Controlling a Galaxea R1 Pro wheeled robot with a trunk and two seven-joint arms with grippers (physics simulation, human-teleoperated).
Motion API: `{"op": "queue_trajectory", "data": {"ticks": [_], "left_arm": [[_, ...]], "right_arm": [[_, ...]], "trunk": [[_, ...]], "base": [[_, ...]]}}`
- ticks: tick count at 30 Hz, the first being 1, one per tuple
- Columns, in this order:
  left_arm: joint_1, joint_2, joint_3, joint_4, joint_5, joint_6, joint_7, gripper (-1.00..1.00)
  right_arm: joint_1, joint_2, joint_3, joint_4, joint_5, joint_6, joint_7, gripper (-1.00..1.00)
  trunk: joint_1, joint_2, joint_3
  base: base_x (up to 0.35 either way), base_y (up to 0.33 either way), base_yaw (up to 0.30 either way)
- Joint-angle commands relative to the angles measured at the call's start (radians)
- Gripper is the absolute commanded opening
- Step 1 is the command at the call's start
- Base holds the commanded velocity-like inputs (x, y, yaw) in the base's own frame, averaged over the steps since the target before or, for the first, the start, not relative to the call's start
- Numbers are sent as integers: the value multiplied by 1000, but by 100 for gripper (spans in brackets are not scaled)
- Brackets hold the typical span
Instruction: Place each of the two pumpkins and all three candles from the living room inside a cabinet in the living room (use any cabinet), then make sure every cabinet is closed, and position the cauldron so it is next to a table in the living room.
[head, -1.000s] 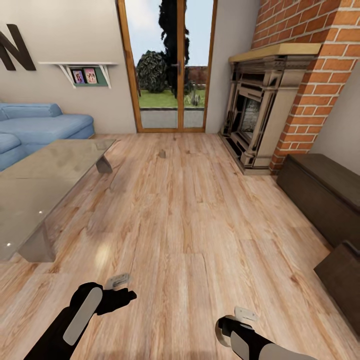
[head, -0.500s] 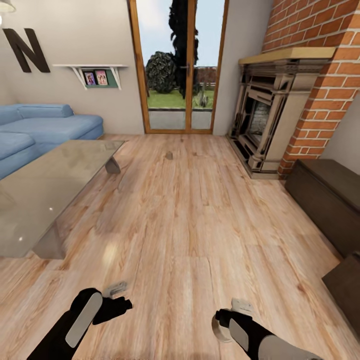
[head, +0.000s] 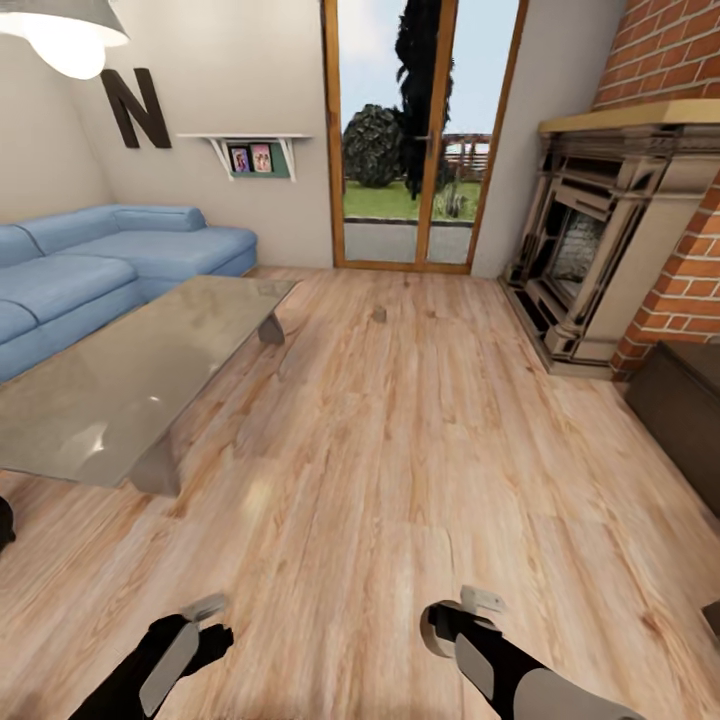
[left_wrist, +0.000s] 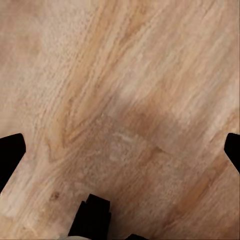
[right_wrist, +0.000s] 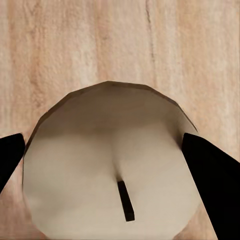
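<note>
Right gripper (right_wrist: 107, 165) gripped a candle (right_wrist: 110, 170) between its two black fingers (right_wrist: 207, 170), one pressed to each side of the stubby cylinder. The wax was pale grey-beige and matte, faceted around its rim, with a short dark wick standing near the middle of its flat top. In the head view the same candle (head: 437, 628) showed as a pale round end at the front of that arm, low over the floor (head: 400, 450).

The left gripper (left_wrist: 120, 150) stood wide, its dark fingertips (left_wrist: 10, 152) at opposite edges of the wrist view with only bare planks between them. In the head view it (head: 205, 625) hung low above the floor, holding nothing.

A second candle (head: 379, 314), small and grey, stood alone on the floor well ahead, toward the glass door (head: 420, 140). The floor was light, streaky wood laid in long boards.

One table (head: 130, 370) lay ahead on the left, a low rectangle with a reflective greyish glass top on angled supports. Behind it sat a blue sofa (head: 100, 260). A dark-brown cabinet (head: 685, 410), flat-topped and plain, stood at the right edge beside a brick fireplace (head: 600, 240).
</note>
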Motion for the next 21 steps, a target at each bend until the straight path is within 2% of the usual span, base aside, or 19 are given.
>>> {"op": "queue_trajectory", "data": {"ticks": [1, 3, 6, 10, 14, 16, 21], "left_arm": [[-1, 0, -5, 45, -26, -38, 8, 100], [-1, -1, -6, 98, -50, -96, 6, 100], [0, -2, -9, 138, -62, -173, 5, 100], [2, -1, -9, 151, -64, -214, 5, 100], [7, -3, -10, 153, -55, -296, 6, 100], [8, -4, -9, 157, -52, -320, 6, 100], [10, -4, -9, 165, -51, -332, 5, 100]], "right_arm": [[0, 1, 9, -1, -7, -1, -6, -100], [0, 2, 9, -1, -4, -1, -6, -100], [0, 3, 9, -1, -3, -2, -5, -100], [0, 3, 10, -1, -3, -2, -5, -100], [0, 3, 11, -1, -3, -2, -5, -100], [0, 3, 11, -1, -3, -2, -5, -100], [0, 3, 11, -1, -3, -3, -5, -100]], "trunk": [[-4, 7, 2], [-12, 21, 9], [-12, 21, 9], [-12, 21, 9], [-12, 21, 9], [-12, 21, 9], [-12, 21, 9]], "base": [[0, 0, 286], [0, 0, 286], [0, 0, 286], [0, 0, 286], [0, 0, 286], [0, 0, 286], [0, 0, 286]]}}
